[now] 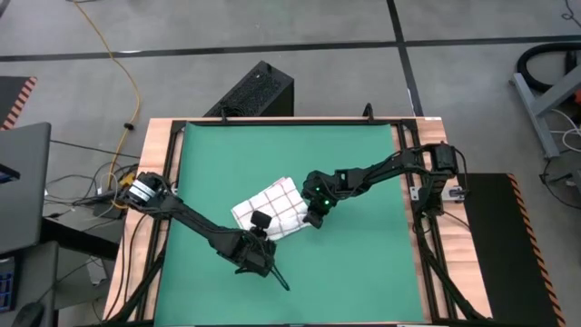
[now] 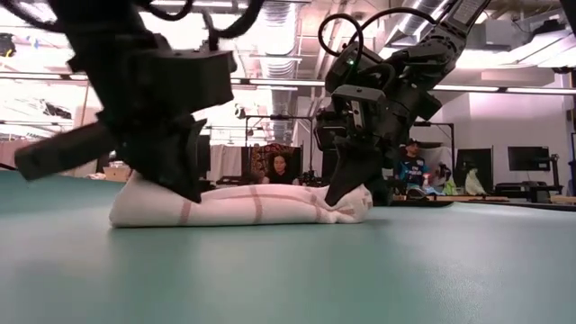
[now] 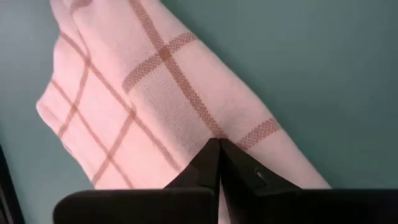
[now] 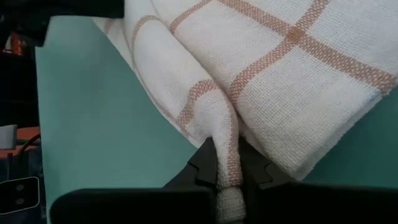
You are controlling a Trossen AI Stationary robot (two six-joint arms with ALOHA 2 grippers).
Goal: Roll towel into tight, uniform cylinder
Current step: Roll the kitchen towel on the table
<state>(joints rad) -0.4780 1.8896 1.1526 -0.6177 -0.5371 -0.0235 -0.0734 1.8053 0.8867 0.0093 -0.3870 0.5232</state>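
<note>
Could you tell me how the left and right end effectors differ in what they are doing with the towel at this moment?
The left end effector is shut with nothing between its fingers; the right end effector pinches a fold of the towel. In the high view, the left sits at the towel's near edge, the right at its right side. Both are low at the towel on the mat.

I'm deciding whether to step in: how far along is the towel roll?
Done: the white checked cloth towel is folded into a thick, loose bundle on the green mat. In hand: the right gripper pinches a fold at one edge; the left gripper, fingers shut, presses on the other side. Left: no tight, even cylinder yet; layers still lie flat and slack.
</note>
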